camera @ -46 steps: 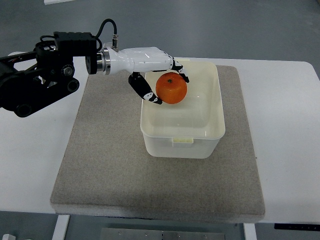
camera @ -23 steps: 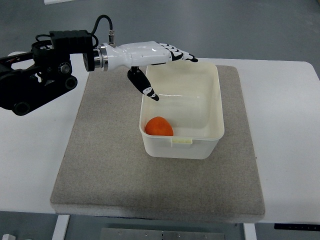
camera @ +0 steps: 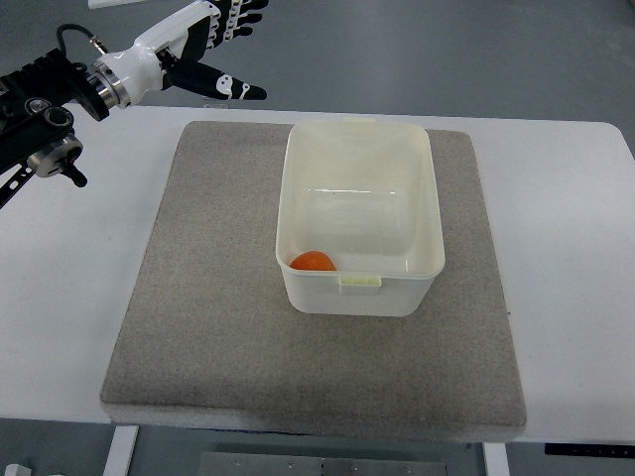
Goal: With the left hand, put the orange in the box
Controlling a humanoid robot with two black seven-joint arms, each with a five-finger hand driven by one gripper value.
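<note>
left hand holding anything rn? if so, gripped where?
Nothing held. The left hand is open, fingers spread, up at the far left, away from the box. The orange lies inside the box's near-left corner.

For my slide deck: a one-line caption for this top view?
Orange lies in the box on the grey mat; open left hand hovers above the table's far-left corner.

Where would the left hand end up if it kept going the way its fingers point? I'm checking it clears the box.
The left hand points right, toward the far table edge, beyond the box. Its way looks free, though height is unclear.
</note>
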